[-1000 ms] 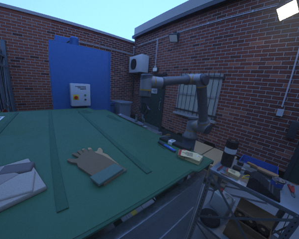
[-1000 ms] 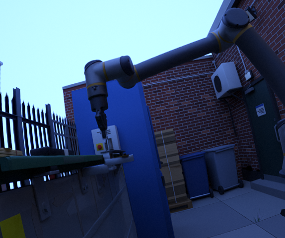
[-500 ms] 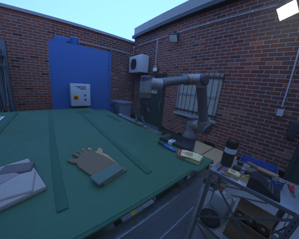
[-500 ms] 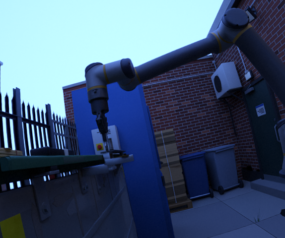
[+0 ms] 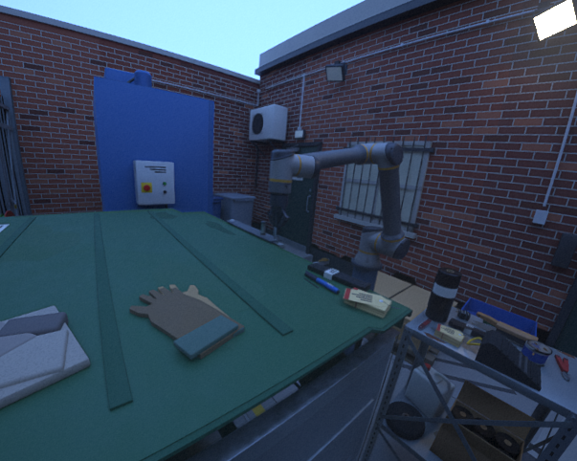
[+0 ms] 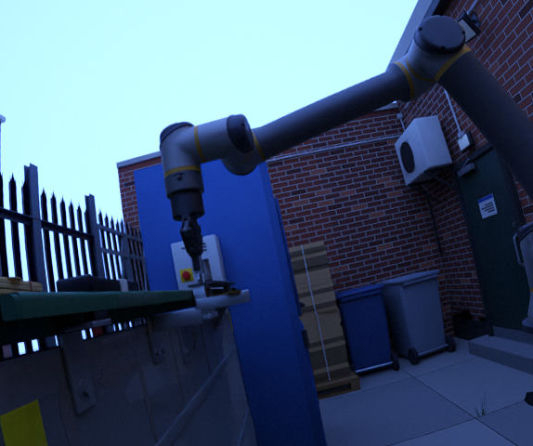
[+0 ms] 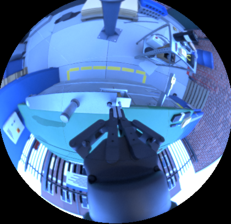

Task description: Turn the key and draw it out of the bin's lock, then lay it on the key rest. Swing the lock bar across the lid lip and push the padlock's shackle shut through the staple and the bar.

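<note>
The padlock (image 7: 123, 101), a pale block with its shackle posts beside it, sits at the front lip of the green bin lid, right under my gripper (image 7: 118, 110). The gripper points straight down onto it (image 6: 199, 273) and is closed, holding the key. A pale cylindrical part (image 7: 69, 110) lies on the lid edge to the left of the padlock. The key (image 7: 172, 81) is at the lock, between my fingertips. The lock bar and staple are too small to tell apart.
Behind the bin stand a blue panel with a control box (image 5: 153, 182) and brick walls. A glove (image 5: 187, 315), a folded grey cloth (image 5: 23, 353), a pen (image 5: 323, 283) and a small box (image 5: 367, 301) lie on the lid. A cluttered metal trolley (image 5: 487, 347) stands right.
</note>
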{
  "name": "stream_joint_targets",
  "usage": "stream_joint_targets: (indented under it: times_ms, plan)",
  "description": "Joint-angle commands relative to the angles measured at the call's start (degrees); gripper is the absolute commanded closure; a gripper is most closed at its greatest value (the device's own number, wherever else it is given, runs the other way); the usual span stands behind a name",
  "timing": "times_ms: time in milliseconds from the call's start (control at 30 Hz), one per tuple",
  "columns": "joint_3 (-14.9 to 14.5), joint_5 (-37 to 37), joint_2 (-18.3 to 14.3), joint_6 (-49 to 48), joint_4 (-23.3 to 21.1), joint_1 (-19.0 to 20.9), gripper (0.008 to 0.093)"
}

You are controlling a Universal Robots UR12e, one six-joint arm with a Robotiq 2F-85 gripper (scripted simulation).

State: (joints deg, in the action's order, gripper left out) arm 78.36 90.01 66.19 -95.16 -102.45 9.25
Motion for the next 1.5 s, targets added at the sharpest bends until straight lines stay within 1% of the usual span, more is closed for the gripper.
stream_joint_targets:
  times_ms: [0,733,1467]
  plan:
    - [0.19,0.0,-0.02,0.0,-0.04,0.0,0.0934]
    - [1.95,0.0,-0.16,0.0,-1.94,0.0,0.0934]
    - [2.37,0.0,-0.11,0.0,-2.31,0.0,0.0934]
